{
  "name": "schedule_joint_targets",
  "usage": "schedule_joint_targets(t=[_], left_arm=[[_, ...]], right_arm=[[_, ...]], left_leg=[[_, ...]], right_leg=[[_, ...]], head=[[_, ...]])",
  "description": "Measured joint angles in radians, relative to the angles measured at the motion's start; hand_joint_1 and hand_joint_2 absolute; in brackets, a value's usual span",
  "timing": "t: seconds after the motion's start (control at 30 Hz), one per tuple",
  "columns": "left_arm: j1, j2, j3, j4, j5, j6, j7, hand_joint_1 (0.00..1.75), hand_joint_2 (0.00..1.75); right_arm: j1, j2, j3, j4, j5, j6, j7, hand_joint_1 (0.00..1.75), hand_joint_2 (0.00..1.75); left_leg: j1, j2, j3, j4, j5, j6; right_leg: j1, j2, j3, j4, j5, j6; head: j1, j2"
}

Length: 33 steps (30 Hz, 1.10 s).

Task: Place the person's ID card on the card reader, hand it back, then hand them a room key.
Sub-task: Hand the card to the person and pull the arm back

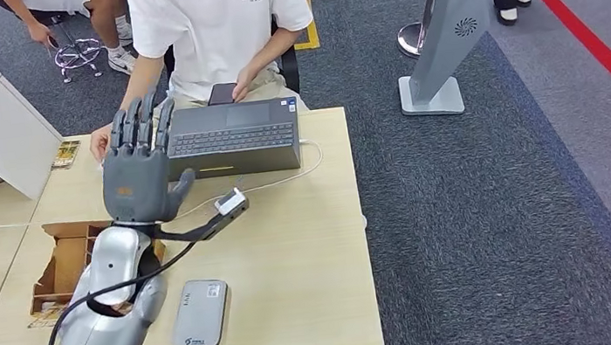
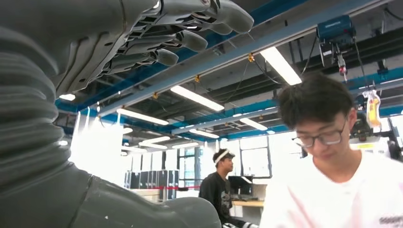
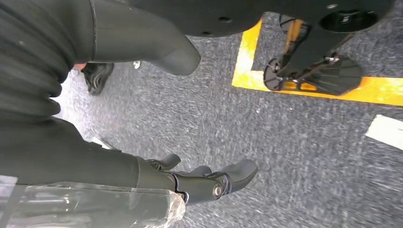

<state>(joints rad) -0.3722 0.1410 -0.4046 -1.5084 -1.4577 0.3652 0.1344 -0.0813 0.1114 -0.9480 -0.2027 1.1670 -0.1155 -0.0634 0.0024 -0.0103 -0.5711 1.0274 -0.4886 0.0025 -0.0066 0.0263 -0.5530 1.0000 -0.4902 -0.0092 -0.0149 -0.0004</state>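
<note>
I am holding my grey left hand [image 1: 136,169] up empty, fingers spread, blocking the dark grey laptop's [image 1: 234,138] left edge, the flat grey card reader [image 1: 200,314] lying nearer me.

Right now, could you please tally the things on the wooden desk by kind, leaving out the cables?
Laptops: 1, grey laptop
Card readers: 1, grey card reader
Cardboard boxes: 1, open cardboard box
Cards: 1, yellow card
Total: 4

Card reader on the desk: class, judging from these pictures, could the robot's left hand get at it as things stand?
Probably yes. The left hand is raised, empty, fingers spread; the card reader lies bare near the table's near edge beside that forearm, nothing over it.
</note>
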Motion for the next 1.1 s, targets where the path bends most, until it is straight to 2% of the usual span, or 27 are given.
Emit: schedule_joint_targets(t=[0.07, 0.2, 0.37, 0.47, 0.67, 0.97, 1.1], left_arm=[[0.119, 0.059, 0.005, -0.089, -0.02, 0.05, 0.003, 0.0, 1.75], [0.377, 0.152, 0.049, -0.257, -0.05, 0.22, -0.03, 0.0, 1.75], [0.569, 0.206, 0.117, -0.388, -0.095, 0.306, -0.071, 0.0, 1.75], [0.657, 0.218, 0.163, -0.473, -0.102, 0.324, -0.116, 0.0, 1.75], [0.75, 0.218, 0.226, -0.586, -0.102, 0.327, -0.166, 0.0, 1.75], [0.786, 0.26, 0.256, -0.624, -0.093, 0.327, -0.183, 0.0, 1.75], [0.792, 0.274, 0.288, -0.62, -0.043, 0.327, -0.236, 0.0, 1.75]], right_arm=[[0.009, -0.001, -0.004, 0.0, -0.005, 0.0, -0.004, 0.0, 1.75], [0.021, -0.002, -0.014, 0.0, -0.01, 0.0, -0.007, 0.0, 1.75], [0.019, -0.002, -0.025, 0.0, -0.019, -0.003, -0.028, 0.0, 1.75], [0.019, -0.002, -0.027, 0.0, -0.02, -0.009, -0.035, 0.0, 1.75], [0.018, -0.002, -0.027, 0.0, -0.018, -0.017, -0.037, 0.0, 1.75], [0.012, -0.002, -0.027, 0.0, -0.008, -0.007, -0.036, 0.0, 1.75], [0.01, -0.002, -0.027, 0.0, -0.009, -0.003, -0.036, 0.0, 1.75]], left_leg=[[0.0, 0.001, 0.0, -0.001, -0.001, -0.001], [0.0, 0.001, 0.001, -0.001, -0.003, -0.002], [0.0, -0.002, 0.0, -0.001, -0.003, -0.001], [0.0, -0.002, 0.0, -0.001, -0.003, -0.001], [0.0, -0.003, 0.001, -0.001, -0.003, -0.001], [0.0, -0.003, 0.002, -0.001, -0.003, -0.001], [0.0, -0.003, 0.002, -0.001, -0.003, -0.001]], right_leg=[[0.0, 0.0, 0.0, 0.0, -0.001, -0.001], [0.0, 0.0, -0.001, 0.0, -0.004, -0.002], [0.0, -0.003, 0.0, 0.0, -0.005, -0.001], [0.0, -0.003, 0.001, 0.0, -0.005, -0.001], [0.0, -0.004, 0.002, 0.0, -0.004, -0.001], [0.0, -0.005, 0.002, 0.0, -0.004, -0.001], [0.0, -0.005, 0.002, 0.0, -0.004, -0.001]], head=[[0.0, 0.0], [-0.001, 0.0], [-0.001, 0.0], [0.0, 0.0], [-0.001, 0.0], [-0.001, 0.0], [-0.001, 0.0]])
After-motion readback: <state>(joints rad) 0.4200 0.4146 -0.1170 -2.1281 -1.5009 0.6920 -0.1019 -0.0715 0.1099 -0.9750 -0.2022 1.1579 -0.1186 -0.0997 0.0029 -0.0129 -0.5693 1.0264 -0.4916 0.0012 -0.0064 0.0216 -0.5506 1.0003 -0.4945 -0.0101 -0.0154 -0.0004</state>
